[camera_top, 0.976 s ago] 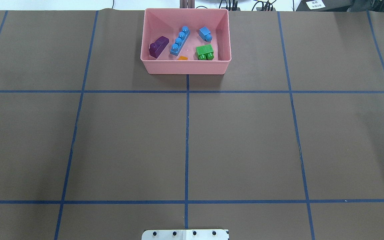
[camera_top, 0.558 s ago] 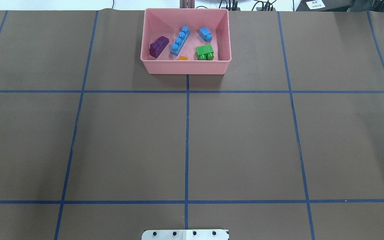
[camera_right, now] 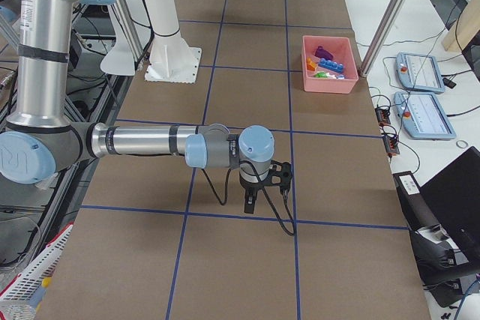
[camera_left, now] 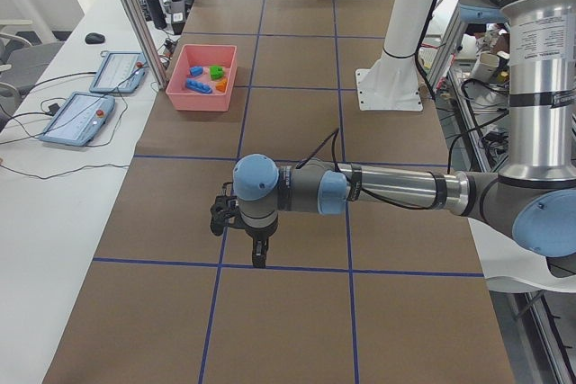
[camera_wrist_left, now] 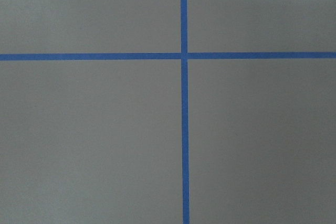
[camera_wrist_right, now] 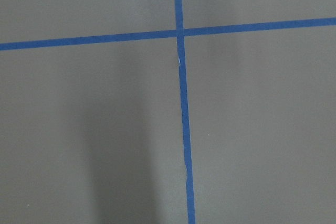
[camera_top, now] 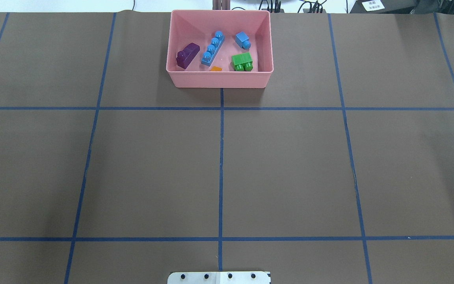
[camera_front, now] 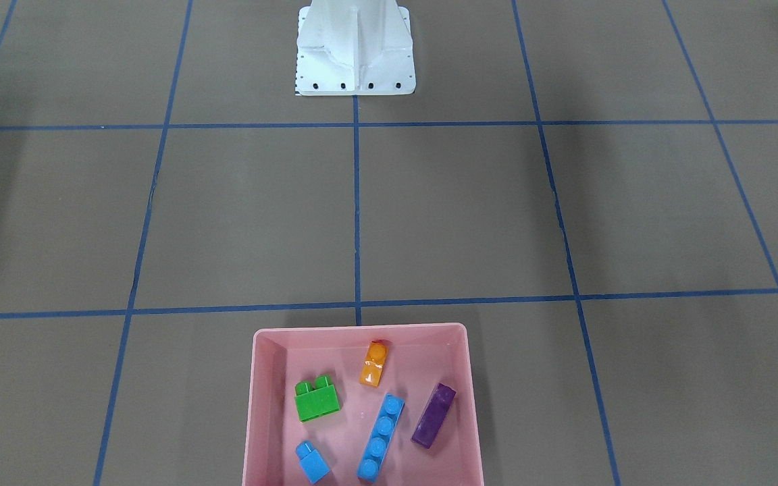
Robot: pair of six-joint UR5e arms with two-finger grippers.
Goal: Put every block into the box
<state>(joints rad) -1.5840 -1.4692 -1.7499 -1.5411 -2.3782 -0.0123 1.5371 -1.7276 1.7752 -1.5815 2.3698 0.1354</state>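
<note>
Left gripper (camera_left: 258, 258), right gripper (camera_right: 250, 206): cannot tell if apart or together; park well clear of box (camera_top: 219, 81) holding all blocks (camera_top: 211, 49).

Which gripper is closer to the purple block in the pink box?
Left, by a little. The left gripper and right gripper hang far off on opposite sides of the box, about evenly; the purple block lies in the box's left-arm side.
</note>
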